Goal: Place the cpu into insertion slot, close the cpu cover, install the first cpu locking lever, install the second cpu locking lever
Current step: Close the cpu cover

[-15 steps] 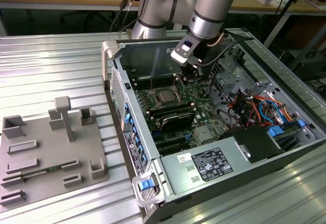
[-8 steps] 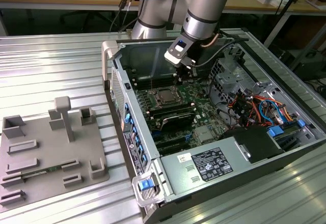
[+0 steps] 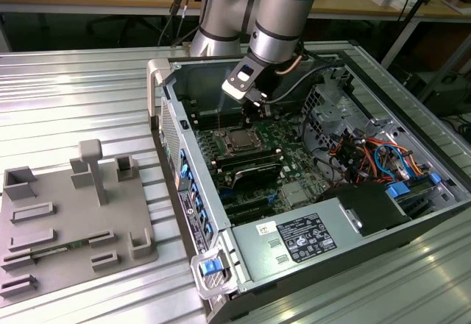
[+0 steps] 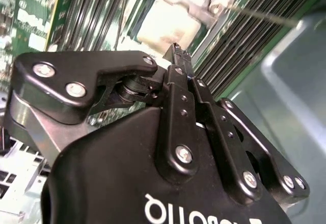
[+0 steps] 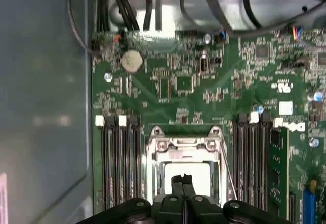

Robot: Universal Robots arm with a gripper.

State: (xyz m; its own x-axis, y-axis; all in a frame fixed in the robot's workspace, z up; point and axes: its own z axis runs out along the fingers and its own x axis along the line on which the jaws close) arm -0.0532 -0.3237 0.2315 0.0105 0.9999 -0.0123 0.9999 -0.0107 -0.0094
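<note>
Gripper (image 5: 182, 179) fingers pressed together, holding nothing, tips over the cpu (image 5: 202, 177), framed by the cpu cover (image 5: 186, 143)

The open-topped computer case (image 3: 158, 81) leaves free room straight down to the socket (image 3: 239, 141) at frame centre, where the gripper (image 3: 255, 103) hangs. Memory slots (image 3: 250, 168) crowd close beside the socket. The side wall (image 3: 193, 191) bars the exterior view's left, and cables (image 3: 368, 151) and a power supply box (image 3: 309, 236) block the right and lower frame.
</note>
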